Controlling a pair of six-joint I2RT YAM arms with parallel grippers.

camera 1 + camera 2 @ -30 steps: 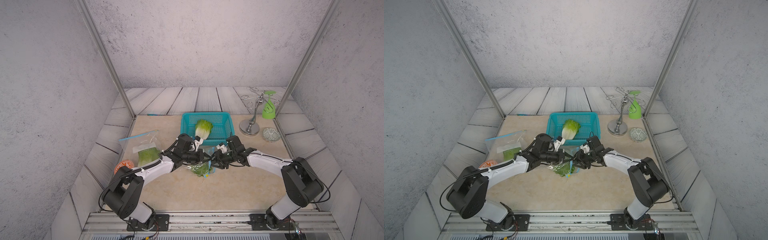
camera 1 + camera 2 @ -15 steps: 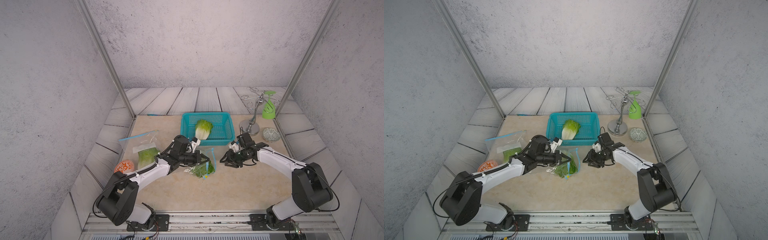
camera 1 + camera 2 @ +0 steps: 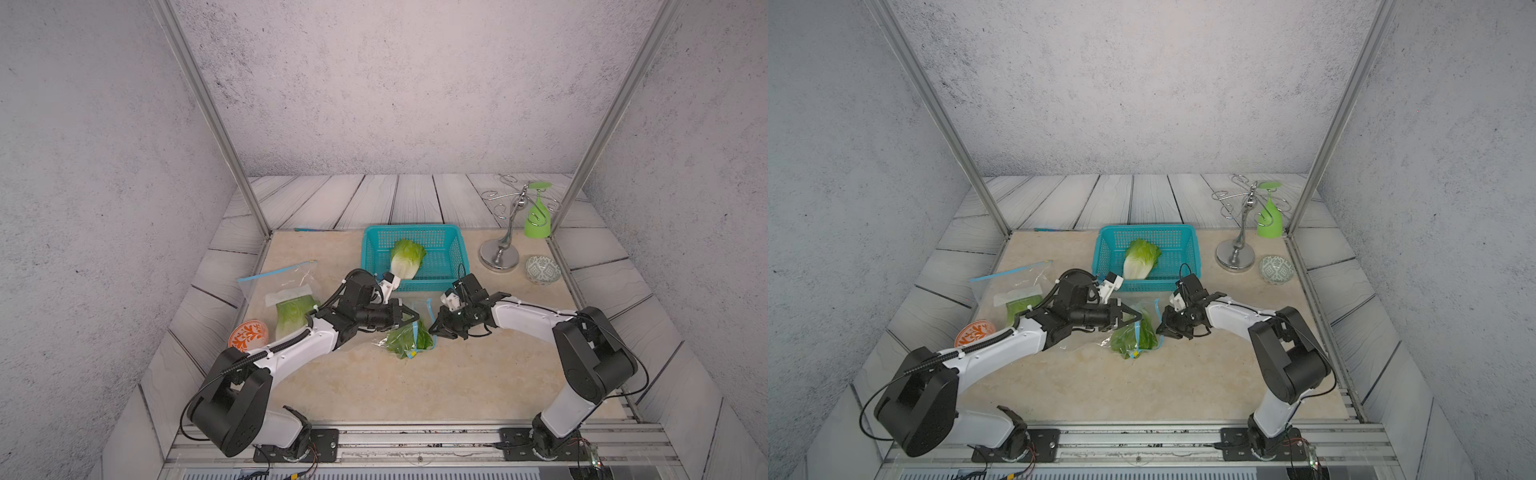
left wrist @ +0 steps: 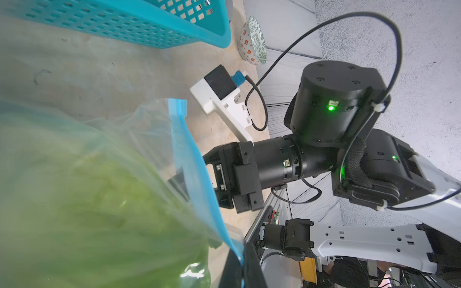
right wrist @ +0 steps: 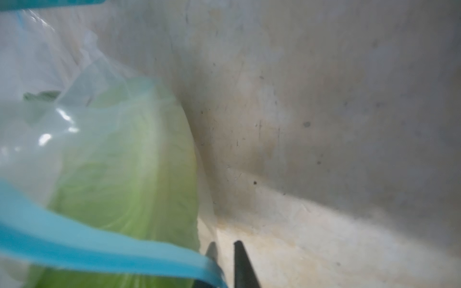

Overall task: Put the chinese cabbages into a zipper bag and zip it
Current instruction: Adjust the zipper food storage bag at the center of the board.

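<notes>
A clear zipper bag (image 3: 409,338) with a blue zip strip (image 4: 194,162) lies mid-table and holds a green chinese cabbage (image 3: 1133,338). My left gripper (image 3: 413,318) is shut on the strip's far end, as the left wrist view shows (image 4: 243,269). My right gripper (image 3: 434,330) is closing on the strip from the other side; in the right wrist view (image 5: 224,245) the strip (image 5: 99,244) runs into its jaws beside the bagged cabbage (image 5: 129,174). Another cabbage (image 3: 407,257) lies in the teal basket (image 3: 411,227). A third (image 3: 293,313) sits in a second bag (image 3: 278,282) at the left.
An orange patterned dish (image 3: 247,336) sits by the left arm. At the back right stand a metal glass rack (image 3: 498,249) with an upturned green goblet (image 3: 536,216), and a patterned bowl (image 3: 542,270). The basket stands just behind both grippers.
My right gripper pulled back to the right with open jaws, then returned to the bag's zip edge and is closing on the strip. The left gripper kept its hold.
</notes>
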